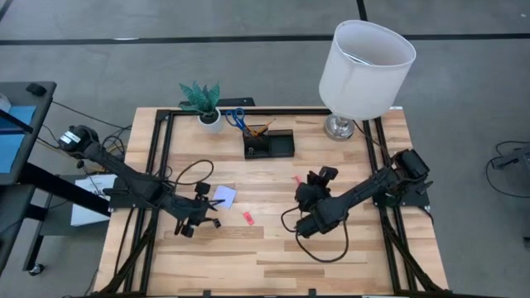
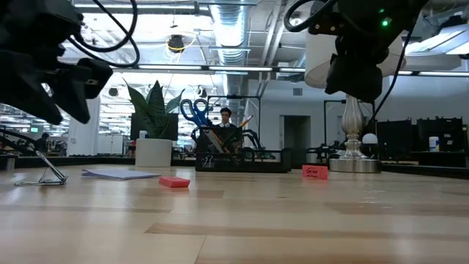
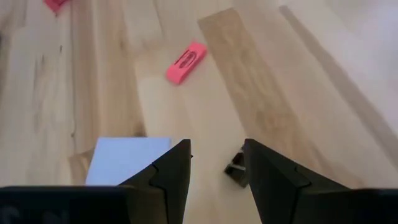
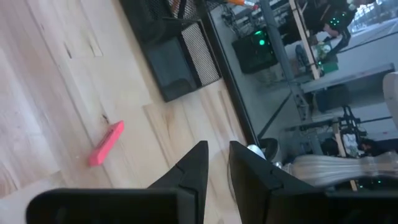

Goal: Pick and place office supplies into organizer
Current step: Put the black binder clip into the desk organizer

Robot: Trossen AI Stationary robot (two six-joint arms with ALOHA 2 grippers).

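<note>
The black organizer (image 1: 267, 142) stands at the table's far middle with blue-handled scissors (image 1: 235, 117) and pens upright in its cup. A lavender note pad (image 1: 224, 195) lies flat left of centre, with a pink piece (image 1: 248, 218) near it and a second pink piece (image 1: 296, 179) farther right. My left gripper (image 3: 216, 168) hovers open, slanting down just beside the note pad (image 3: 127, 160). A small black clip (image 3: 235, 169) lies on the wood below the gap. My right gripper (image 4: 217, 163) hangs above the table right of centre. It points toward the organizer (image 4: 180, 56), its fingers a narrow gap apart and holding nothing.
A white pot with a green plant (image 1: 203, 103) stands left of the organizer, and a lamp with a white shade (image 1: 364, 66) at the far right. Black frame rails run along the table's left, right and far edges. Bare wood lies toward the near edge.
</note>
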